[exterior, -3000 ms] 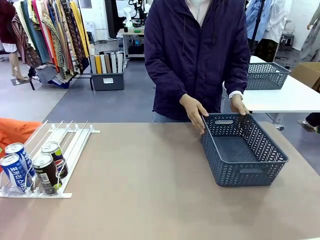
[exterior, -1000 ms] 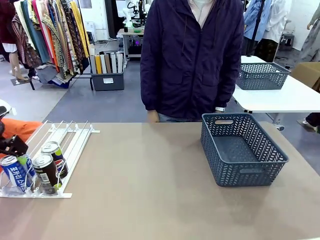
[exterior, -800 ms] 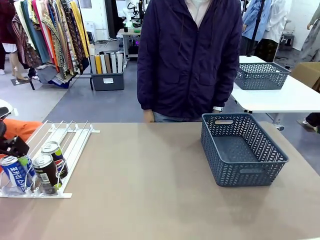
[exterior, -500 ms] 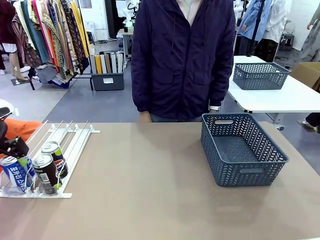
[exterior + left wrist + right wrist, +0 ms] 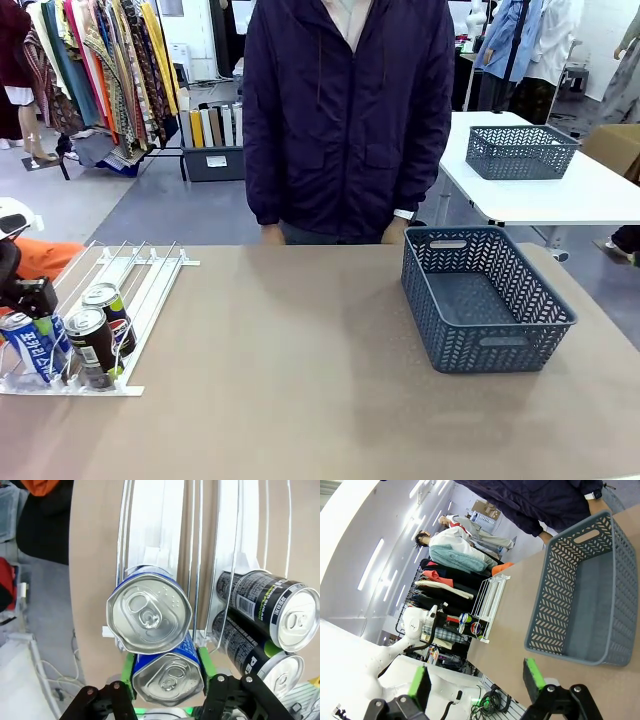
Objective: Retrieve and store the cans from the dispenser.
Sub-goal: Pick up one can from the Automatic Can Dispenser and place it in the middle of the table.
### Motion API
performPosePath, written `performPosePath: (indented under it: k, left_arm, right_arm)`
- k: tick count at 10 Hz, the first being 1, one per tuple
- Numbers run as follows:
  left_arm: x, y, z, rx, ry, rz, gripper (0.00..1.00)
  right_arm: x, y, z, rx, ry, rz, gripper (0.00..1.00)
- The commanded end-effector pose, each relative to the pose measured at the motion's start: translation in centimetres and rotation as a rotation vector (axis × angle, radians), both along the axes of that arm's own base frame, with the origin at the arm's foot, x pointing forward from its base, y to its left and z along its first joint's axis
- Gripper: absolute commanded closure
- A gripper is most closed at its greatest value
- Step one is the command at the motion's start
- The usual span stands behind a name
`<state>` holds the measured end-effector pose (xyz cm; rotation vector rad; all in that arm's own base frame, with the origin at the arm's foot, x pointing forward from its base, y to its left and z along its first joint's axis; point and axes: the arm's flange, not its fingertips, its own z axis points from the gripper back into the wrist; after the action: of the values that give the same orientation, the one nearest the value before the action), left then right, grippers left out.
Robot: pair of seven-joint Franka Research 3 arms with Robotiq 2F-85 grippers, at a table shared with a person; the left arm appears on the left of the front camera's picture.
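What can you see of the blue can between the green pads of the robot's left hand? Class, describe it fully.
The blue can is a small aluminium drink can with a blue side and a silver top whose pull tab is unopened. Its top faces the wrist camera. It sits in the dispenser, in the lane nearest the table edge. The left hand is shut on it, one green pad against each side. A second blue can sits just beyond it in the same lane, overlapping it in this view.
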<state>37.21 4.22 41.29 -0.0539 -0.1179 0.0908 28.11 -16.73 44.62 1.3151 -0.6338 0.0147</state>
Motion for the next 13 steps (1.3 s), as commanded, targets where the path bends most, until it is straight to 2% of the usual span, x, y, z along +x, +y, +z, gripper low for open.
performPosePath:
  k: [1, 3, 6, 9, 10, 11, 12, 13]
  left_arm:
    - [-3.7, -0.6, -1.8, 0.0, -0.036, 0.001, 1.0]
    - [-4.8, -0.9, -0.2, 0.018, -0.06, -0.014, 1.0]
    - [-8.6, -1.3, 8.4, 0.047, -0.177, -0.081, 1.0]
    - [-13.7, -0.4, 16.7, -0.012, -0.37, -0.192, 1.0]
    - [-14.9, 0.3, 18.2, -0.049, -0.437, -0.203, 1.0]
    - [-15.5, 1.1, 18.8, -0.091, -0.469, -0.197, 1.0]
    - [-15.7, 2.1, 18.9, -0.157, -0.464, -0.153, 1.0]
    - [-15.3, 0.8, 18.4, -0.041, -0.421, -0.192, 1.0]
  right_arm:
    - [0.3, 0.1, 0.5, 0.022, -0.016, -0.01, 0.0]
    - [0.3, 0.1, 0.5, 0.022, -0.016, -0.01, 0.0]
    - [0.3, 0.1, 0.5, 0.022, -0.016, -0.01, 0.0]
    - [0.3, 0.1, 0.5, 0.022, -0.016, -0.01, 0.0]
    - [0.3, 0.1, 0.5, 0.022, -0.016, -0.01, 0.0]
    - [0.3, 0.1, 0.5, 0.022, -0.016, -0.01, 0.0]
    - [0.3, 0.1, 0.5, 0.022, -0.016, -0.01, 0.0]
    - [0.3, 0.1, 0.5, 0.022, -0.016, -0.01, 0.0]
